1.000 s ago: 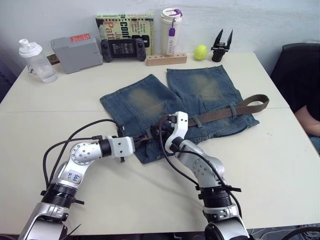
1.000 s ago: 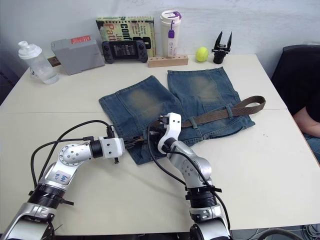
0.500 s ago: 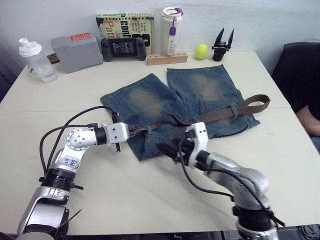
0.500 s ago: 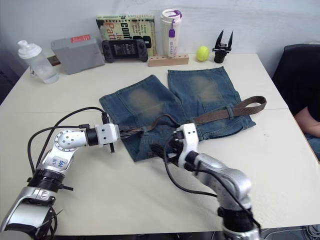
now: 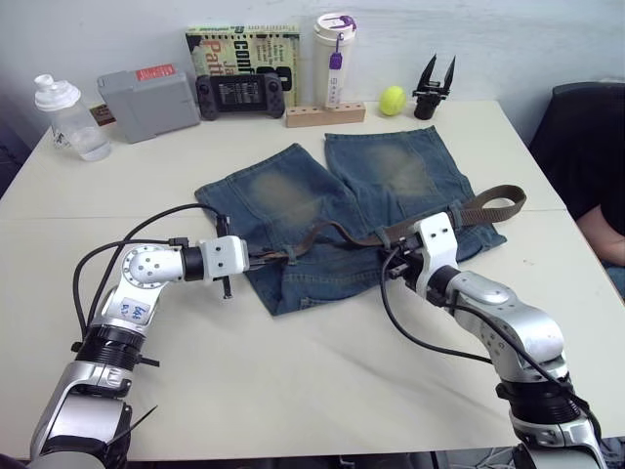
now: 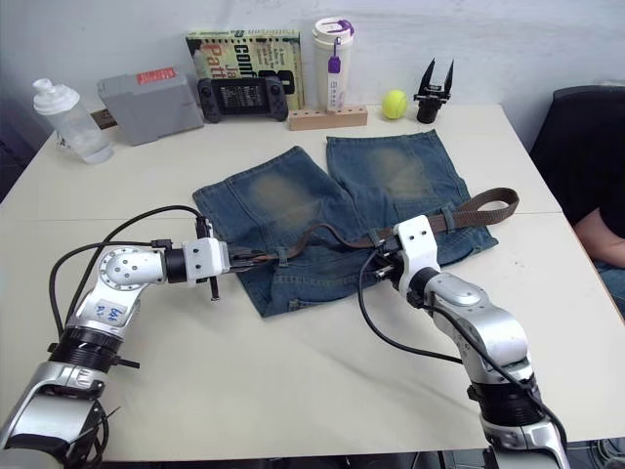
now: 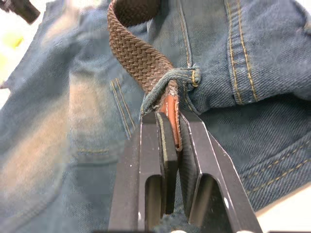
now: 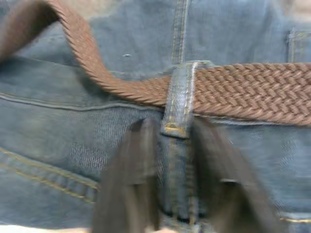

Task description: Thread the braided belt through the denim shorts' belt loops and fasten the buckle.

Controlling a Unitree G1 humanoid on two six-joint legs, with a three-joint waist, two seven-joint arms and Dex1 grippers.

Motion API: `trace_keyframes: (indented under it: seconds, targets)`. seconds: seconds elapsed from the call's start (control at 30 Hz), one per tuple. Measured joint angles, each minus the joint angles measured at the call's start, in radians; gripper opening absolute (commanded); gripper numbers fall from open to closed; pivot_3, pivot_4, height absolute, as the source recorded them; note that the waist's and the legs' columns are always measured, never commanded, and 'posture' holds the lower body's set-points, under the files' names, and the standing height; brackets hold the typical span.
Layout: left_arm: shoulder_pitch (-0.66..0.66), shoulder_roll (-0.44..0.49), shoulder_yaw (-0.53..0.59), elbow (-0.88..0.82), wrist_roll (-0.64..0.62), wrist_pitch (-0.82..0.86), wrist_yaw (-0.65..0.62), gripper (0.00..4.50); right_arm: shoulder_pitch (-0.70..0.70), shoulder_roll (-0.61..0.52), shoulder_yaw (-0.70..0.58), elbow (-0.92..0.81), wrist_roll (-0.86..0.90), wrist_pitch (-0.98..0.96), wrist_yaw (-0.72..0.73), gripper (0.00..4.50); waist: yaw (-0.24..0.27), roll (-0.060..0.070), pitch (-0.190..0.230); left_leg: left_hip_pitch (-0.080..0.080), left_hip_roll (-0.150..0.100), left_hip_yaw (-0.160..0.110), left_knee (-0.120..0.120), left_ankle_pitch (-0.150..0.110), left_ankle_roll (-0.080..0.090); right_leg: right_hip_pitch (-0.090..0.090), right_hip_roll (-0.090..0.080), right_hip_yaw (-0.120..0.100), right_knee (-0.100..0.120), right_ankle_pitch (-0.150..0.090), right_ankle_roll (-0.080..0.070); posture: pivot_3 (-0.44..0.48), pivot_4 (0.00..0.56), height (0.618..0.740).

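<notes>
the desk [image 5: 293, 391] is a pale cream surface with a seam line running across it. the denim shorts [image 5: 342, 191] lie flat near its middle, legs pointing toward the far edge. along the far edge, from the robot's left: a clear bottle [image 5: 61, 117] with a white cap, a grey box [image 5: 148, 102], a black handheld console [image 5: 240, 95] leaning before an upright book [image 5: 244, 49], a wooden block [image 5: 325, 114] carrying a white tumbler [image 5: 335, 59], a yellow-green ball [image 5: 393, 100] and a black two-pronged part [image 5: 433, 86].
</notes>
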Motion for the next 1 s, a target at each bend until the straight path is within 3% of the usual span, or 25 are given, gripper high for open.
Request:
trace_keyframes:
  seconds: [0.2, 0.43, 0.8, 1.0]
  targets:
    - [0.057, 0.086, 0.073, -0.023, -0.048, 0.034, -0.023, 0.00, -0.016, 0.025, 0.014, 0.059, -0.046, -0.059, 0.014, 0.02, -0.006, -0.002, -0.001, 0.001, 0.001, 0.000, 0.000, 0.000, 0.000, 0.000, 0.000, 0.000, 0.000, 0.000, 0.000, 0.000, 0.150, 0.693]
    - [0.210, 0.284, 0.186, 0.041, -0.087, -0.017, -0.109, 0.00, -0.044, 0.031, 0.023, 0.121, -0.073, -0.090, 0.055, 0.02, -0.011, -0.007, -0.004, 0.001, 0.001, -0.001, 0.000, 0.000, 0.000, 0.001, -0.001, 0.000, 0.000, 0.001, 0.000, 0.000, 0.150, 0.693]
    - [0.326, 0.424, 0.354, 0.247, -0.145, -0.055, -0.142, 0.00, -0.051, 0.031, 0.025, 0.134, -0.090, -0.094, 0.096, 0.02, -0.019, -0.011, -0.007, 0.000, 0.002, -0.002, -0.003, -0.001, -0.001, -0.001, -0.002, 0.000, -0.004, 0.001, -0.002, 0.000, 0.150, 0.693]
    - [0.375, 0.457, 0.421, 0.381, -0.183, -0.057, -0.183, 0.00, -0.058, 0.031, 0.026, 0.134, -0.091, -0.076, 0.104, 0.02, -0.021, -0.009, -0.006, 0.000, 0.002, -0.002, -0.003, -0.003, -0.004, -0.001, -0.003, 0.000, -0.005, 0.001, -0.003, 0.000, 0.150, 0.693]
